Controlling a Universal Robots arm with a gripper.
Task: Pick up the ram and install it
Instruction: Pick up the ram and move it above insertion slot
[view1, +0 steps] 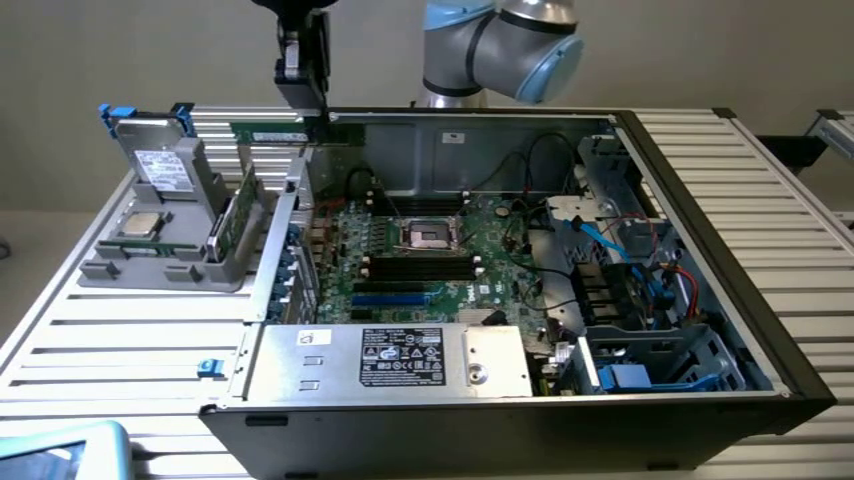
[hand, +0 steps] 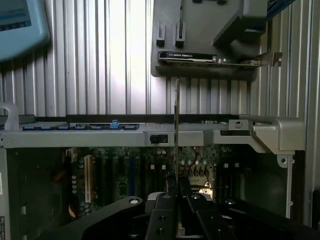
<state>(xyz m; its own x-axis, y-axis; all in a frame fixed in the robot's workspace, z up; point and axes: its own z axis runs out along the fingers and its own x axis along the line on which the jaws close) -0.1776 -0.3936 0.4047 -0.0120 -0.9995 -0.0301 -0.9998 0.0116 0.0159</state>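
Observation:
The ram (view1: 296, 133) is a long thin green stick, and my gripper (view1: 320, 112) is shut on its upper edge. It hangs level in the air over the left rim of the open computer case (view1: 747, 250), toward the exterior view's left. The wrist view shows the ram (hand: 177, 125) edge-on as a thin line running out from between the black fingers (hand: 167, 197). Below it lies the green motherboard (view1: 494, 240), whose black memory slots (view1: 420, 265) sit just in front of the processor socket (view1: 430, 235).
A grey holder (view1: 147, 265) stands on the slatted table (view1: 120, 340) at the exterior view's left, carrying a silver processor chip (view1: 140, 222), a grey drive (view1: 167, 170) and an upright green card (view1: 236, 225). A power supply (view1: 400, 358) fills the case front. Cables (view1: 601, 240) crowd its right side.

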